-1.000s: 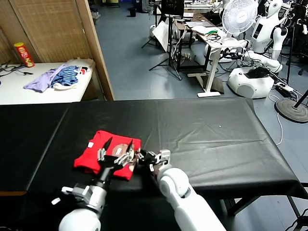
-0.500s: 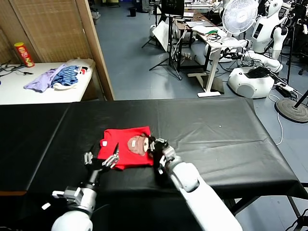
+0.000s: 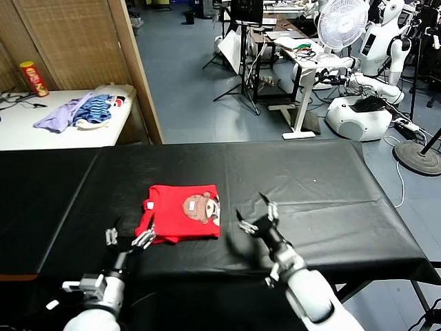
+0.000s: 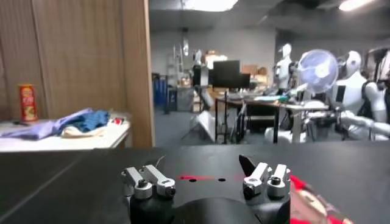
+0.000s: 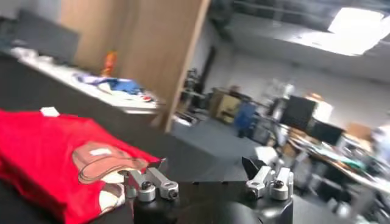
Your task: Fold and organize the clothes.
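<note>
black cloth covers the long table, workshop clutter behind it, and the red t-shirt lies folded into a compact rectangle near the front edge, bear print and small white label facing up. its long axis runs across the table, left to right.

right gripper hangs just beside the shirt's right edge, fingers spread wide, holding nothing, clear of the fabric. from its wrist camera the red cloth sits off to one side of the open jaws, not between them.

left gripper sits at the front left corner of the shirt, very close to the hem, also spread open and empty; whether a fingertip brushes the cloth is hard to tell. its wrist view catches a patch of red cloth and print past the right finger, and a thin red streak between the fingers.

so the shirt lies between the two grippers, each at one short end. the left looks marginally closer. any next tidy or slide likely comes inward along that long axis.
</note>
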